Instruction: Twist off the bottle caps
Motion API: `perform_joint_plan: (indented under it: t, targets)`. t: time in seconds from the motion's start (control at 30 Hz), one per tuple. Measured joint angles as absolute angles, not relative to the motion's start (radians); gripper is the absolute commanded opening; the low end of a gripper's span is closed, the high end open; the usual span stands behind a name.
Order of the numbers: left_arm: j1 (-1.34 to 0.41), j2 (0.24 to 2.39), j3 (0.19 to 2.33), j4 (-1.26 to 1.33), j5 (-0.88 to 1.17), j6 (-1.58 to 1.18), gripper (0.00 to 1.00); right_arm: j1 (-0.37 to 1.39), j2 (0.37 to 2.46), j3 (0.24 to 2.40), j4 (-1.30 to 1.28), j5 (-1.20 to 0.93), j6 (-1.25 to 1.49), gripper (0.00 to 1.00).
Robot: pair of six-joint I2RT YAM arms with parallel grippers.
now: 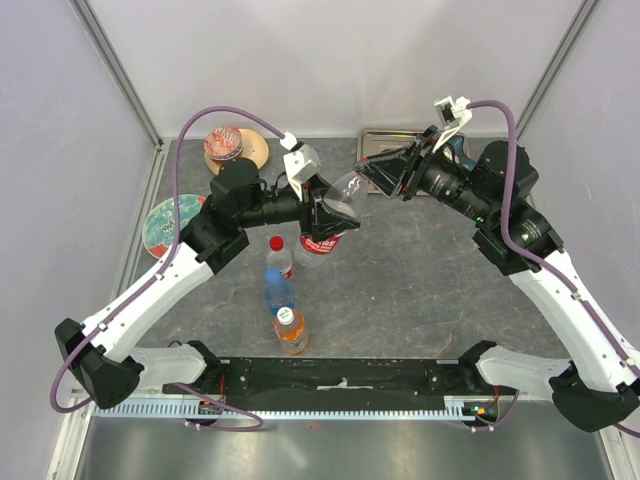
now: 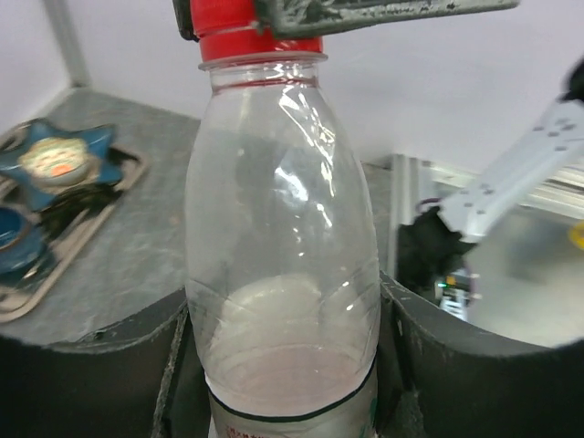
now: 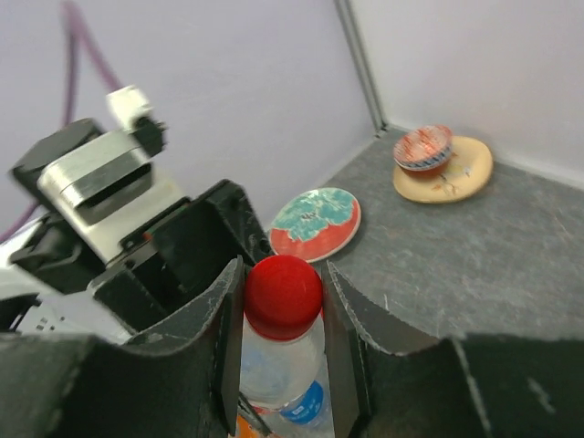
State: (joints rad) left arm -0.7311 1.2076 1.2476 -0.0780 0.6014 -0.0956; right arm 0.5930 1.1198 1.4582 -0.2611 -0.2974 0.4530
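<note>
My left gripper [image 1: 322, 215] is shut round the body of a clear bottle [image 1: 338, 200] with a red label, holding it raised and tilted toward the right arm. In the left wrist view the bottle [image 2: 283, 265] fills the frame between the jaws. My right gripper [image 3: 283, 306] is shut on its red cap [image 3: 283, 292], also seen at the top of the left wrist view [image 2: 245, 27]. On the table stand three more bottles: one clear with a red cap [image 1: 279, 255], one blue-tinted [image 1: 277, 290], one with orange liquid and a white cap [image 1: 290, 330].
A metal tray [image 1: 380, 140] lies at the back centre under the right gripper. A patterned plate [image 1: 170, 225] lies at the left. A bowl on a wooden plate [image 1: 235, 148] sits at the back left. A tray with a blue star dish [image 2: 55, 160] shows in the left wrist view.
</note>
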Motion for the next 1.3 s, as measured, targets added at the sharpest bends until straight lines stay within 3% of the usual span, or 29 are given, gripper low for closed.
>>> perform_joint_plan:
  t: [0.2, 0.5, 0.83, 1.3]
  targets:
    - [-0.660, 1.232, 1.248, 0.089, 0.956, -0.298, 0.36, 0.580, 1.074, 1.414, -0.121, -0.496, 0.430, 0.00]
    - [-0.629, 1.298, 1.220, 0.567, 1.272, -0.683, 0.38, 0.575, 1.073, 1.330, 0.229, -0.770, 0.506, 0.00]
    - [-0.631, 1.383, 1.220, 0.932, 1.419, -0.950, 0.38, 0.574, 1.154, 1.301, 0.547, -0.983, 0.673, 0.00]
    - [-0.644, 1.444, 1.248, 1.104, 1.521, -1.066, 0.38, 0.600, 1.164, 1.279, 0.629, -1.060, 0.704, 0.00]
